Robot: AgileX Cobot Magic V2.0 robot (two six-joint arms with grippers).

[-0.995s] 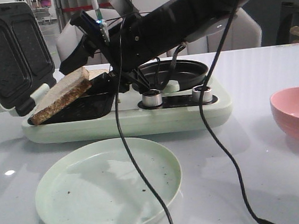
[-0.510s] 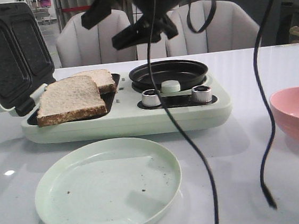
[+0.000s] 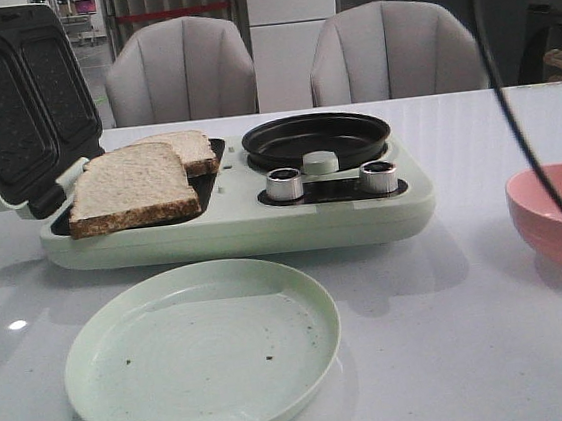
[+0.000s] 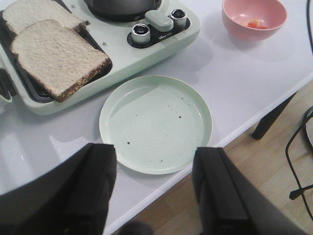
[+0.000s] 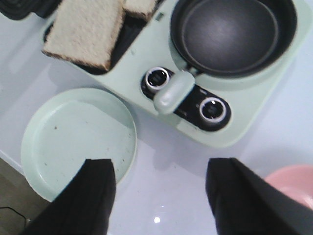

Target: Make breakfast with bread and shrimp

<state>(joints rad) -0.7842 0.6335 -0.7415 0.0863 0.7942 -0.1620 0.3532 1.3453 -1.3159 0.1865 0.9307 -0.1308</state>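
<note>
Two bread slices lie on the open grill plate of the pale green breakfast maker [image 3: 233, 231]: the near slice [image 3: 128, 186] overlaps the far slice [image 3: 186, 148]. They also show in the left wrist view [image 4: 56, 54] and the right wrist view [image 5: 85, 29]. The shrimp [image 4: 254, 23] is a small orange-pink morsel in the pink bowl [image 4: 254, 17]. My left gripper [image 4: 154, 159] is open and empty, high above the table's front edge. My right gripper [image 5: 161, 171] is open and empty, high above the table in front of the knobs. Neither gripper shows in the front view.
An empty pale green plate [image 3: 202, 349] sits in front of the breakfast maker. The black frying pan [image 3: 316, 138] is empty. The lid [image 3: 13, 103] stands open at the left. The pink bowl [image 3: 561, 213] is at the right. A black cable [image 3: 551, 192] hangs at the right.
The right arm let the near bread slice drop flat onto the grill plate, then rose up out of the front view. Its cable swung to the right.
</note>
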